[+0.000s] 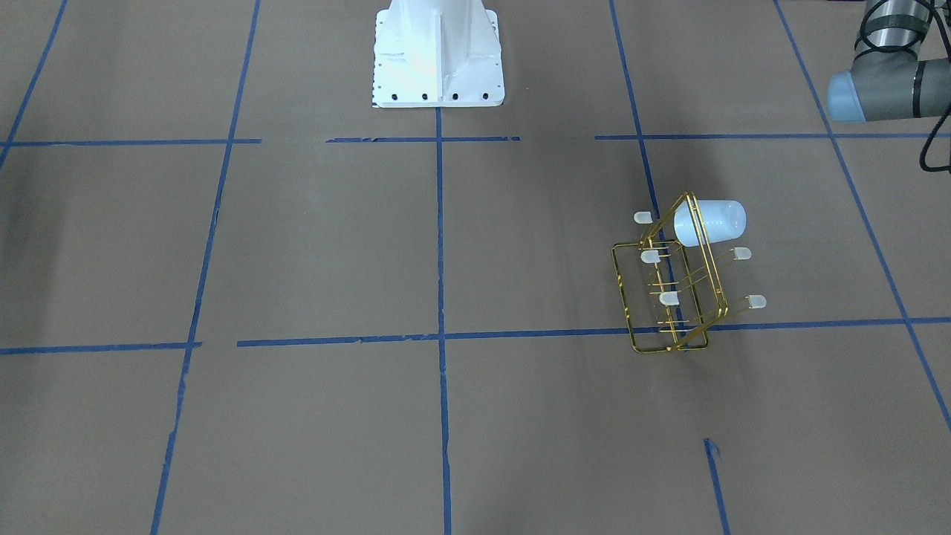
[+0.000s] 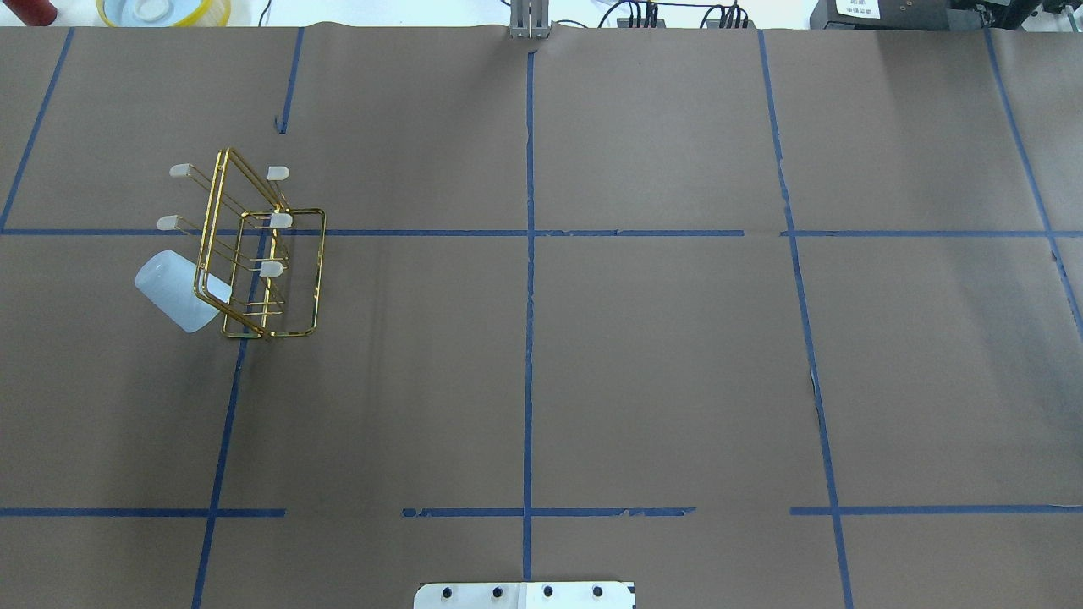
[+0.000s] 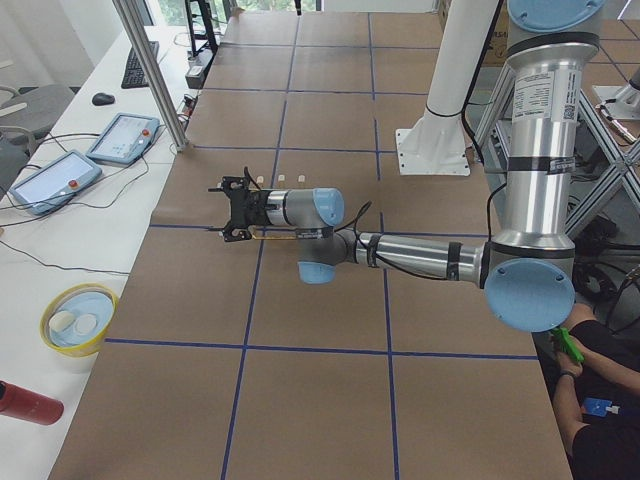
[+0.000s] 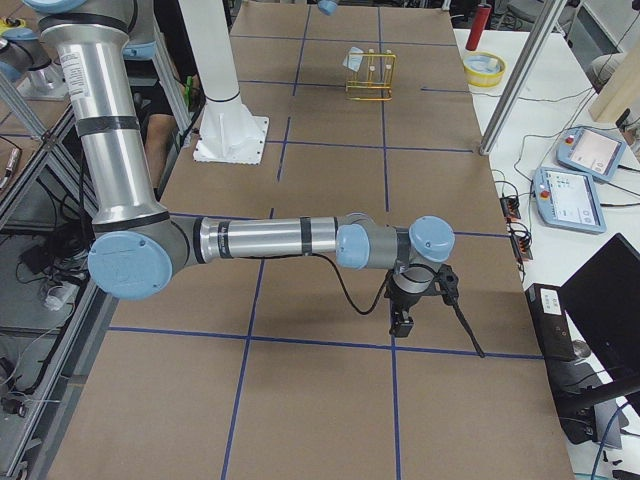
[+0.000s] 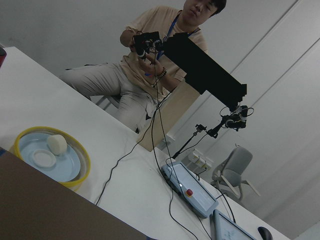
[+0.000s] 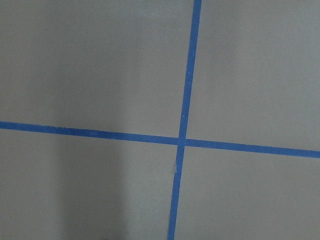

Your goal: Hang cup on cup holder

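The cup (image 1: 709, 221) is a pale blue-white tumbler. It hangs tilted on a top prong of the gold wire cup holder (image 1: 669, 297), which stands on the brown table on my left side. Both show in the overhead view, the cup (image 2: 182, 292) at the holder's (image 2: 262, 254) near-left corner. My left gripper (image 3: 220, 210) shows only in the exterior left view, beyond the holder, held high; it is open. My right gripper (image 4: 402, 322) shows only in the exterior right view, far from the holder, pointing down over the table; its state is unclear.
The white robot base (image 1: 438, 59) stands at the table's middle edge. A yellow-rimmed bowl (image 3: 75, 318) and a red bottle (image 3: 25, 403) sit on the white side table. Teach pendants (image 3: 120, 135) and cables lie there too. An operator (image 5: 150, 60) sits beyond.
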You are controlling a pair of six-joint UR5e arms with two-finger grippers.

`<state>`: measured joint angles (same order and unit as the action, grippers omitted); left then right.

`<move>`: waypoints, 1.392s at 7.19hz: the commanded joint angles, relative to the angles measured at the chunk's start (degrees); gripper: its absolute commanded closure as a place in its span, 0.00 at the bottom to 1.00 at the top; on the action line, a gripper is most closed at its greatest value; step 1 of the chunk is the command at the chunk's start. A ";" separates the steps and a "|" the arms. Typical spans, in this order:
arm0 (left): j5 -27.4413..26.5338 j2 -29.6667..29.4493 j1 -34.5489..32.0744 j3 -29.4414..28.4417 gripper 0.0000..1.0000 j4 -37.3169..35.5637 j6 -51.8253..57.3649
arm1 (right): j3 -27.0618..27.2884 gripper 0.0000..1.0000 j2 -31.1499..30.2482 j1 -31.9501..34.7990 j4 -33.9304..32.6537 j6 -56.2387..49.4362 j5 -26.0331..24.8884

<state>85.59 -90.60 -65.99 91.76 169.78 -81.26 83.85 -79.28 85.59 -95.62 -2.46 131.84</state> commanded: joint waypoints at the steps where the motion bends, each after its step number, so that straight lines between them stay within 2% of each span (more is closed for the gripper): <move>1: 5.43 -1.25 -3.87 0.00 0.00 -12.32 11.41 | 0.00 0.00 0.00 0.01 0.00 0.00 0.00; 3: 17.36 -1.07 -8.17 0.17 0.00 -21.47 22.23 | 0.00 0.00 0.00 0.01 0.00 0.00 0.00; 5: 25.98 -1.07 -11.77 0.96 0.00 -32.34 33.21 | 0.00 0.00 0.00 0.01 0.00 0.00 0.00; 7: 31.63 -1.07 -14.68 1.05 0.00 -40.28 42.54 | 0.00 0.00 0.00 0.01 0.00 0.00 0.00; 10: 35.51 -1.25 -22.06 1.23 0.00 -58.18 67.64 | 0.00 0.00 0.00 0.01 0.00 0.00 0.00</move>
<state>119.67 -91.76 -85.27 92.94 119.13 -23.67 83.85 -79.28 85.58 -95.62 -2.46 131.84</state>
